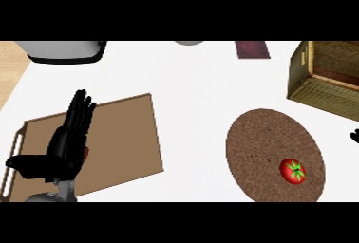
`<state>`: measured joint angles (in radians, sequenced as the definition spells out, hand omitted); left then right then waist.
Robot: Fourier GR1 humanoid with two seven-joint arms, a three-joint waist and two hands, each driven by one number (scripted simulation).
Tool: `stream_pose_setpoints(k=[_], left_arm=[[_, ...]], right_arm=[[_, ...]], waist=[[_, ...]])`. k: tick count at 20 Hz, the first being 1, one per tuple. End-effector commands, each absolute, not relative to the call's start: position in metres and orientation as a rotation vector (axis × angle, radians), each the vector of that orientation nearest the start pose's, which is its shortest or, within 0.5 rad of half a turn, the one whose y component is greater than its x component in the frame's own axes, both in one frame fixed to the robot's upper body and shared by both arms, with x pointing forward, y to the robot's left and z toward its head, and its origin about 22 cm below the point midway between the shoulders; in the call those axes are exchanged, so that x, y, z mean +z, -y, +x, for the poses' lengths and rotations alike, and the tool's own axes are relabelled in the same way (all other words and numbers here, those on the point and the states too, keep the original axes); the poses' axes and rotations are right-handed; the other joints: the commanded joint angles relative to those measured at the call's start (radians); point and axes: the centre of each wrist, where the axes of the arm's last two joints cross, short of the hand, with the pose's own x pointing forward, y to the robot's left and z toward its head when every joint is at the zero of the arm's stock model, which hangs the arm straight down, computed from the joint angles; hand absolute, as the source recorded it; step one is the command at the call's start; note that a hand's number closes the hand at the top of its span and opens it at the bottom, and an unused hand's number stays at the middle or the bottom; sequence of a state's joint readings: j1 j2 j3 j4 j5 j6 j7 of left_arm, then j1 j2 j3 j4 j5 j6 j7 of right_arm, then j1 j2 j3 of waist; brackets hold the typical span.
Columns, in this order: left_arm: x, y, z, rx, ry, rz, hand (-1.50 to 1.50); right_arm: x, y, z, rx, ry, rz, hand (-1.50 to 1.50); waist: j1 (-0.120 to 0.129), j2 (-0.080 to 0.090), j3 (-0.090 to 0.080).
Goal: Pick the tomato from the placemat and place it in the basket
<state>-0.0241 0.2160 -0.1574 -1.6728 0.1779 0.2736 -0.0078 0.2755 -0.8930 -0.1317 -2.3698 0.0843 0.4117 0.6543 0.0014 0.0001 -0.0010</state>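
A: What does the tomato look like?

B: Round and red, with a green star-shaped calyx on top. It lies on the placemat, a round brown speckled mat, near the mat's near-right edge. Nothing touches it.

A: And the basket?

B: A woven, olive-brown box at the counter's far right corner, standing just beyond the placemat's far edge and apart from it. Its inside shows dark brown; I can make out nothing in it.

A: The hands?

B: The left hand is over a brown board at the counter's left side, fingers straight and together, pointing away, thumb out to the left. It clasps nothing. A small patch of red shows just at its right edge; what that is, I cannot tell. Of the right hand only a black sliver shows at the view's right edge, beside the placemat, so whether its fingers are apart or curled I cannot tell.

A: Anything else?

B: A grey and white appliance at the far left corner, and a dark red flat thing at the far edge.
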Motion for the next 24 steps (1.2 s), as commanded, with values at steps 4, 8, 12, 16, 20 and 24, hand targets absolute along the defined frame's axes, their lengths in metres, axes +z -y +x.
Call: stream_pose_setpoints(k=[4, 8, 12, 16, 20, 24], left_arm=[[0.040, -0.232, 0.238, 0.066, 1.681, 0.095, 0.00], [0.033, -0.239, 0.249, 0.050, 1.683, 0.088, 0.00], [0.036, -0.229, 0.231, 0.056, 1.670, 0.096, 0.00], [0.052, -0.241, 0.246, 0.061, 1.686, 0.113, 0.00], [0.036, -0.233, 0.234, 0.061, 1.683, 0.077, 0.00], [0.036, -0.247, 0.232, 0.054, 1.673, 0.092, 0.00]], right_arm=[[0.179, 0.286, 0.168, 1.091, 1.026, -0.803, -1.50], [0.149, 0.298, 0.156, 1.060, 1.038, -0.757, -1.50], [0.132, 0.314, 0.162, 1.058, 1.052, -0.742, -1.50], [0.120, 0.306, 0.173, 1.070, 1.091, -0.716, -1.50], [0.118, 0.292, 0.175, 1.074, 1.085, -0.746, -1.50], [0.110, 0.315, 0.183, 1.056, 1.090, -0.781, -1.50]], waist=[[0.005, 0.000, 0.001], [-0.009, -0.001, 0.001], [-0.006, -0.002, 0.002], [-0.003, -0.001, 0.001], [-0.001, -0.001, 0.001], [-0.001, -0.001, 0.001]])
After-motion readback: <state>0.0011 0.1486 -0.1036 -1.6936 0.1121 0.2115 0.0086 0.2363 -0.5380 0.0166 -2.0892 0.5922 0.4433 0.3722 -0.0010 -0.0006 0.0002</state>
